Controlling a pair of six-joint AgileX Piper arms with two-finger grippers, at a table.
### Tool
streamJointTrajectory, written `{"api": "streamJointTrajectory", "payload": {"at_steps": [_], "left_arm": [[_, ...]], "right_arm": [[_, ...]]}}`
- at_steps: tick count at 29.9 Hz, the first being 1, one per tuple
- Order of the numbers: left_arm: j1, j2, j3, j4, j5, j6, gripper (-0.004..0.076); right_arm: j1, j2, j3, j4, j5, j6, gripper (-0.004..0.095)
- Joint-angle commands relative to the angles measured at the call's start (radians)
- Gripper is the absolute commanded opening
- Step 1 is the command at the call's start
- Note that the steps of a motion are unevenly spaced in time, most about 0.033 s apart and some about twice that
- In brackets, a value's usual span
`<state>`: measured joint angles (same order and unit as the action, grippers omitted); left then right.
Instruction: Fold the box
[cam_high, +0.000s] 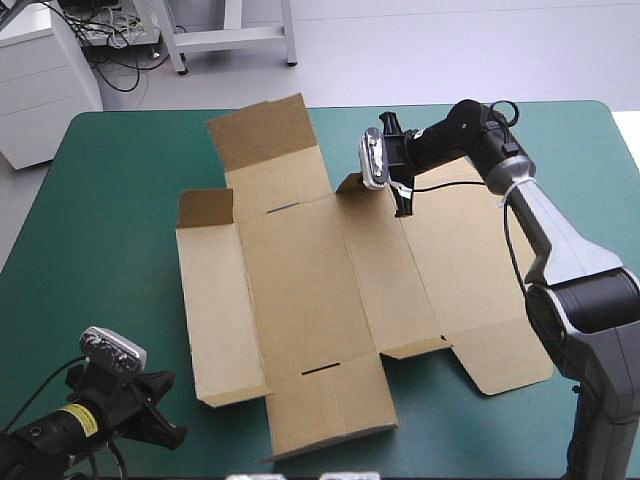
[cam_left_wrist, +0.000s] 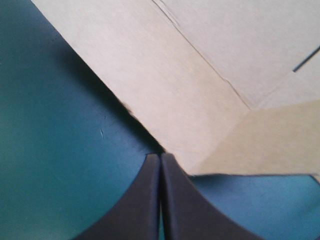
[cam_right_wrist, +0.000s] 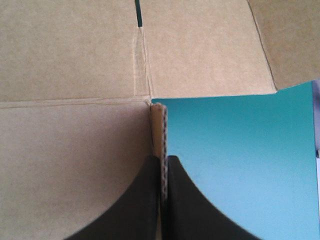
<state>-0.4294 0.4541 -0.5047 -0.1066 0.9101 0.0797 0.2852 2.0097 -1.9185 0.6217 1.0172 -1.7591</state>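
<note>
The brown box (cam_high: 300, 290) lies as a cut sheet spread almost flat on the teal-green cover. Its far lid panel (cam_high: 265, 130) tilts up. At the far side, my right gripper (cam_high: 398, 195) is shut on a small flap (cam_high: 352, 183) that stands upright. In the right wrist view the flap's corrugated edge (cam_right_wrist: 159, 130) shows between the fingers of the right gripper (cam_right_wrist: 163, 160), with flat board (cam_right_wrist: 75, 60) to one side. My left gripper (cam_high: 168, 425) sits at the table's near left corner. It is shut (cam_left_wrist: 161, 159) with nothing in it, just short of the box's near-left corner (cam_left_wrist: 200, 75).
Bare teal-green cover (cam_high: 100, 250) lies to the left of the box, and a strip (cam_high: 480, 430) runs along the near edge. The box's right panel (cam_high: 490, 330) reaches close to the right arm's base. Small side flaps (cam_high: 205, 208) stand slightly raised at the far left.
</note>
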Motion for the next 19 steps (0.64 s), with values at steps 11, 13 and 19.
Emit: {"api": "streamJointTrajectory", "payload": {"at_steps": [11, 13, 19], "left_arm": [[-0.003, 0.009, -0.035, 0.016, -0.049, 0.002, -0.0032], [-0.003, 0.009, -0.035, 0.016, -0.049, 0.002, -0.0032], [-0.003, 0.009, -0.035, 0.016, -0.049, 0.002, -0.0032]], "right_arm": [[0.001, -0.061, -0.037, 0.06, -0.088, 0.187, -0.0023], [0.001, -0.061, -0.037, 0.06, -0.078, 0.144, -0.0023], [0.001, -0.061, -0.037, 0.06, -0.062, 0.128, 0.008]]}}
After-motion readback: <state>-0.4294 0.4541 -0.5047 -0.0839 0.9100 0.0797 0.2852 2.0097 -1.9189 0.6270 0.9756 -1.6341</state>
